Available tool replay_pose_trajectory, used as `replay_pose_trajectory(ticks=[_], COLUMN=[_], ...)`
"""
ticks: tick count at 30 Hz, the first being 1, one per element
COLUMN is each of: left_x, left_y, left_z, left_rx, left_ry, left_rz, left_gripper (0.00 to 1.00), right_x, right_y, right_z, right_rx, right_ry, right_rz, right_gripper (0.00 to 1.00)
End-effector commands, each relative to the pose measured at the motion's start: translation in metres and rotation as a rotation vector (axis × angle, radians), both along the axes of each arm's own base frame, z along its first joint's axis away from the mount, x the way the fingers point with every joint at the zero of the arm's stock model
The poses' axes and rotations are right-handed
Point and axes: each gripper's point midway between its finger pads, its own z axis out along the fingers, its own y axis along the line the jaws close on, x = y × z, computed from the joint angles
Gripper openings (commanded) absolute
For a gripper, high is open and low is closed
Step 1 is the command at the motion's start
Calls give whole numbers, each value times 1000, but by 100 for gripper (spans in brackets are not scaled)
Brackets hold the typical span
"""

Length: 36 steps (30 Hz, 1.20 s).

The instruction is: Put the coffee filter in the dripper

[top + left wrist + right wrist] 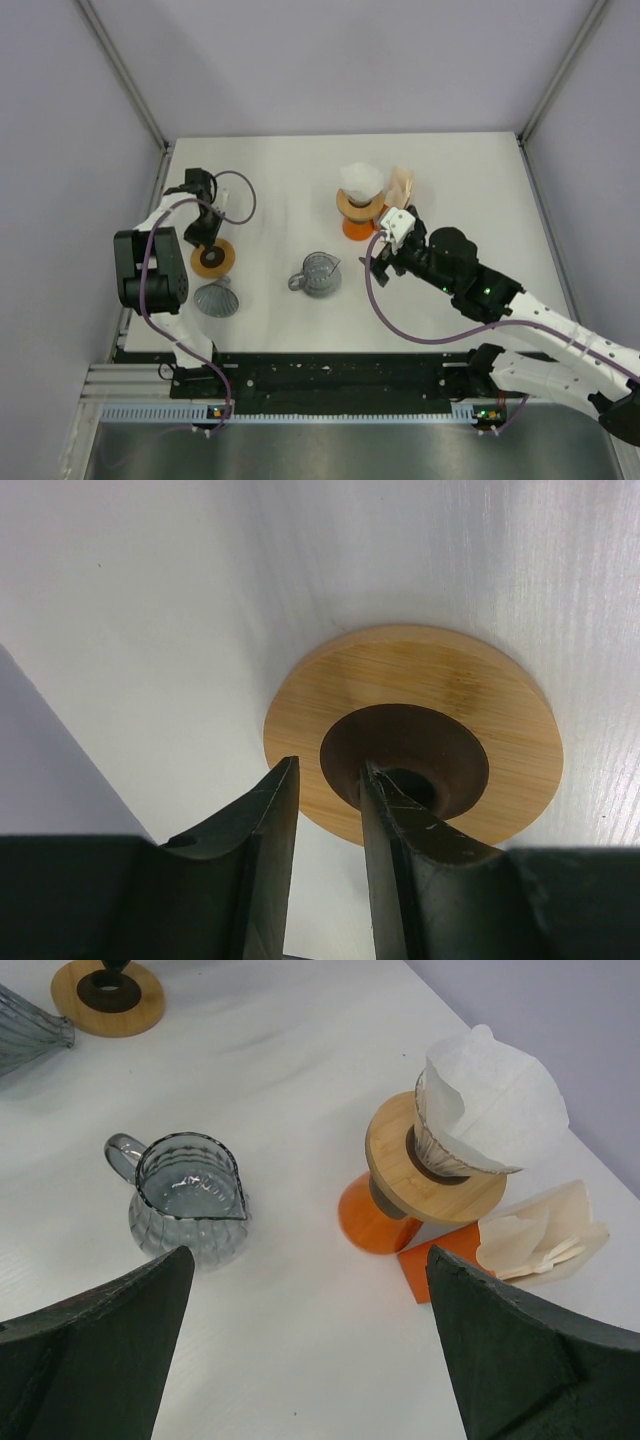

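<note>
A white paper coffee filter (360,179) sits in the dripper, whose wooden ring (357,204) rests on an orange cup (356,227). In the right wrist view the filter (487,1095) stands up out of the ring (425,1182) on the cup (368,1222). My right gripper (383,258) (310,1260) is open wide and empty, hovering near the cup. My left gripper (207,235) (328,770) is far left, partly open at a second wooden ring (440,670), with one finger in its dark central hole.
A glass pitcher (318,273) (185,1200) stands mid-table. A stack of spare filters (403,185) (540,1235) lies on an orange holder right of the dripper. A grey glass cone (216,298) lies near the second wooden ring (213,258) at the left edge.
</note>
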Motion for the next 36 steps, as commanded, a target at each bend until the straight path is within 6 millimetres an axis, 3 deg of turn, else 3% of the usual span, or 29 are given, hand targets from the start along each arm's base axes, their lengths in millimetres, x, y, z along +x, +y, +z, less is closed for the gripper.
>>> replay_pose_trajectory(ticks=[1, 8, 11, 18, 22, 30, 32, 36], left_x=[-10, 5, 4, -7, -2, 5, 5, 1], left_y=[-10, -18, -15, -6, 0, -14, -17, -21], left_z=[-27, 29, 37, 16, 0, -36, -38, -39], left_rx=[-63, -112, -92, -45, -14, -91, -110, -135], left_ry=[54, -45, -55, 5, 13, 49, 52, 64], left_rz=[-16, -52, -73, -65, -53, -27, -29, -29], left_gripper=[38, 41, 42, 43, 43, 36, 29, 0], right_x=[5, 4, 3, 3, 2, 0, -1, -2], right_y=[2, 1, 0, 0, 1, 1, 1, 2], right_z=[27, 26, 27, 27, 29, 32, 34, 38], right_rx=[53, 45, 48, 50, 55, 67, 72, 76], right_ry=[-36, -35, -37, -36, -38, -37, -42, -51], right_rz=[-10, -9, -8, -6, 0, 7, 11, 21], right_gripper=[99, 99, 99, 99, 99, 99, 99, 99])
